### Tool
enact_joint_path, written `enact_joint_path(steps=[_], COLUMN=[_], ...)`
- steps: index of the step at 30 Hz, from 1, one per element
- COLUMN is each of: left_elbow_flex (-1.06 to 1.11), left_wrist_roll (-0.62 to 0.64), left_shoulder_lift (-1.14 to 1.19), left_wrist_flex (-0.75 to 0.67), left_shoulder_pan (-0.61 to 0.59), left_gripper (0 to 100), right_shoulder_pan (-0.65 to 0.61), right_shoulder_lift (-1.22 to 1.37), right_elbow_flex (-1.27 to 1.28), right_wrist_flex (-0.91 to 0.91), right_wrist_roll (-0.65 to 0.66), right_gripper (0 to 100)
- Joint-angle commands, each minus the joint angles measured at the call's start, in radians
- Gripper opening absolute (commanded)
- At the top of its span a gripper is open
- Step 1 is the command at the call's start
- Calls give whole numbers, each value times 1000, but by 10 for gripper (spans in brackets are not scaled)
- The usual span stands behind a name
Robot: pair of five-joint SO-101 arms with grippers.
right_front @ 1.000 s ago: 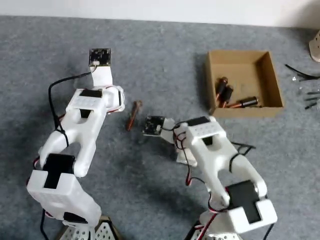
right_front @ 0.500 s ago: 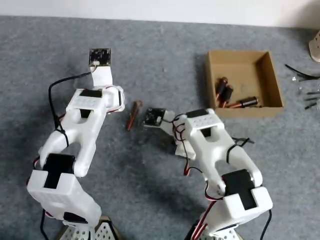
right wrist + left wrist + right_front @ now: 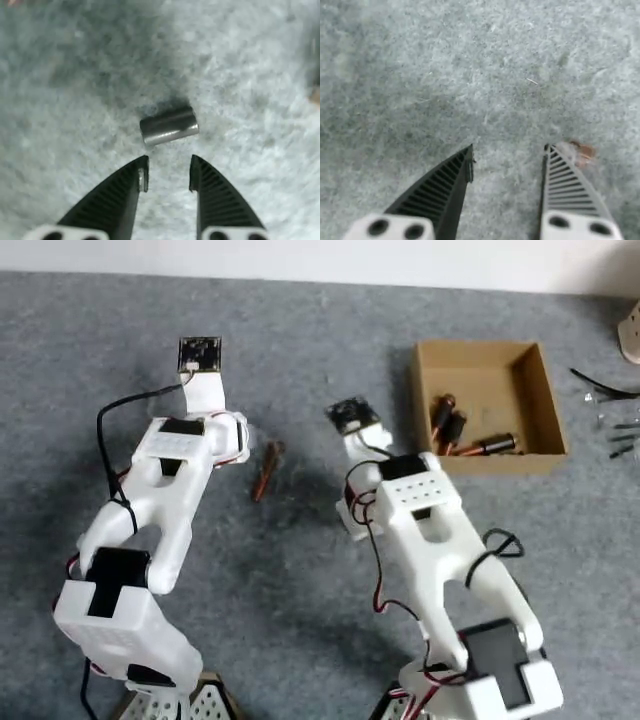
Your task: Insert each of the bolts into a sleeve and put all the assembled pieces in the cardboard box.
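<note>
Bright, even, diffuse lighting. Soft shadows on grey mat (image 3: 300,580) beside left arm (image 3: 150,510) and right arm (image 3: 440,540). Dark contact shadow against sleeve (image 3: 169,125); pale sheen along its body. Cardboard box (image 3: 417,410) inner walls slightly shaded.

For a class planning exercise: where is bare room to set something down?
Free: the grey mat outside the left arm, and the far strip from there to the cardboard box. Crowded: around the bolt beside the left arm, and near the cables.

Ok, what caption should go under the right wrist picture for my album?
The open right claw sits just short of a short dark sleeve lying on the grey carpet.
</note>
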Motion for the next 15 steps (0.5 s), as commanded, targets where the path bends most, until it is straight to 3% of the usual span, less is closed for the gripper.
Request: enact_joint_path(steps=[1,8,15], left_elbow_flex=[-5,-5,-5], left_wrist_roll=[3,3,3], left_shoulder_lift=[-47,-47,-47], left_wrist_flex=[-18,-18,-18], left_shoulder_pan=[-8,-7,-7], left_gripper=[214,214,215], right_shoulder_pan=[-13,-13,-15], right_shoulder_lift=[51,197,254], right_elbow_flex=[-30,-107,-188], right_wrist_flex=[4,-12,-4], right_wrist_roll=[-195,-465,-600], right_gripper=[120,120,120])
